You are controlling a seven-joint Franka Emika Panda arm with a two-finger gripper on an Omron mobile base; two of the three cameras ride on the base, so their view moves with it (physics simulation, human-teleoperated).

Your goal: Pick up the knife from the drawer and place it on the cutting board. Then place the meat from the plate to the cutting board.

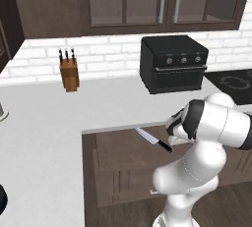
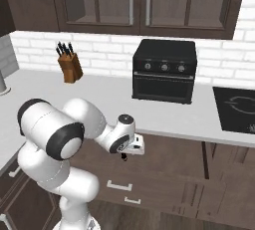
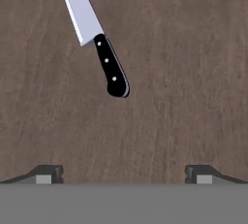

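Note:
The knife (image 3: pixel 110 65), with a silver blade and a black riveted handle, lies flat on the floor of the open dark brown drawer (image 3: pixel 184 72). In the left base view the knife (image 1: pixel 153 140) lies slantwise in the drawer (image 1: pixel 123 164), just under the counter edge. My gripper (image 3: pixel 124 173) hangs above the drawer, a little short of the handle's butt. It is open, with nothing between its fingertips (image 3: pixel 46 173). The hand (image 1: pixel 173 133) hovers beside the handle end, and in the right base view my gripper (image 2: pixel 125 155) points down into the drawer. The cutting board, the plate and the meat are out of view.
A wooden knife block (image 1: pixel 69 73) stands at the back of the pale counter (image 1: pixel 44 137). To its right is a black toaster oven (image 1: pixel 172 64), and a black cooktop (image 1: pixel 231 83) lies at the far right. Dark wall cabinets (image 1: pixel 128 0) hang above.

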